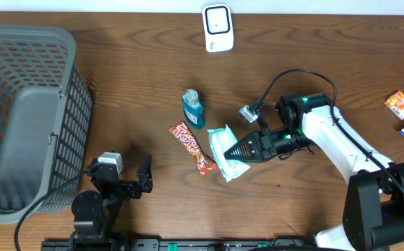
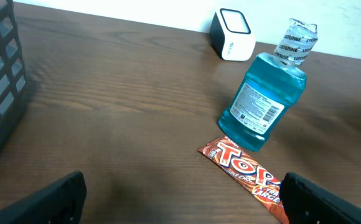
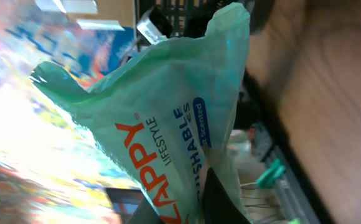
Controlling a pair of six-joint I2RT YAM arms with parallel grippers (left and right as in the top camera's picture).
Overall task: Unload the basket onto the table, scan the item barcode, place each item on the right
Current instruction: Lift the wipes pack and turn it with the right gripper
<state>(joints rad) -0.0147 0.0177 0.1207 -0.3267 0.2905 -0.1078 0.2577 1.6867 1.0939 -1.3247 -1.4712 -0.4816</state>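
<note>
Wipes pack (image 3: 168,140) looks soft, light, crinkly; my right gripper (image 1: 235,150) pinches its edge, left gripper (image 1: 134,183) gapes idle.

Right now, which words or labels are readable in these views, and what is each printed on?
"LISTERINE": neck band of the mouthwash bottle.
"TOP": wrapper of the candy bar.
"ZAPPY LIFESTYLE": green wipes pack.
"Scented", and a cut-off "...SHABLE": same pack.
Bottle's back label, and the snack packets at the overhead view's right: too small to read.
</note>
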